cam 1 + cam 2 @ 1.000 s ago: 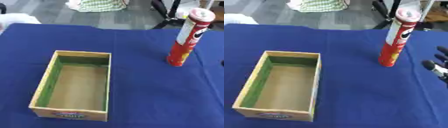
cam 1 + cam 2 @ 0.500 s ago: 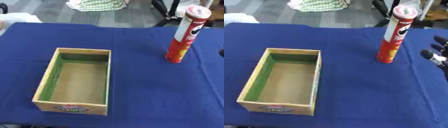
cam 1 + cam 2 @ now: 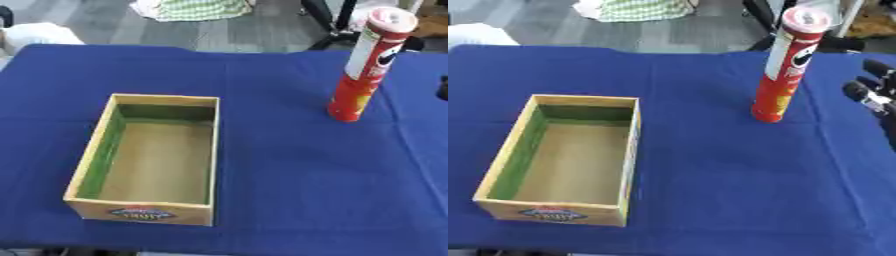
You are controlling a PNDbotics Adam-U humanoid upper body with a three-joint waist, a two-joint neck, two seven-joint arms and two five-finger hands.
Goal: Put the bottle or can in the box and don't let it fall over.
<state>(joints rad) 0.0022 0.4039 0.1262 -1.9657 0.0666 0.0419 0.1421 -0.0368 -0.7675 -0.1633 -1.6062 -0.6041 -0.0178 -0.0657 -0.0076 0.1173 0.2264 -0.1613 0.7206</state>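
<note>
Blue cloth [image 3: 710, 165] covers the whole table, and on it, just to the left of the right hand [image 3: 870, 91], stands a tall red can [image 3: 785, 65] with a white band and a pale lid, upright and apart from the fingers. The right hand comes in at the right edge of the right eye view, where only a few black fingers with silver joints show; they reach toward the can, spread and fairly straight, and hold nothing. In the left eye view only a dark sliver of that hand shows at the right edge. Well to the left of the hand and nearer the robot than the can lies an open wooden box [image 3: 204, 155] with a green inner wall on its left side, a plain brown floor and a small printed label on its near end; nothing is inside it. Bare cloth lies between the can and the box, with nothing standing between them. The palm and wrist of the right hand are cut off by the picture's edge. The left hand shows in neither view. Beyond the far edge of the table is a grey floor with a green-and-white checked cloth [image 3: 192, 9], dark chair legs [image 3: 328, 20] behind the can, and a white shape [image 3: 39, 34] at the far left that is hard to make out.
</note>
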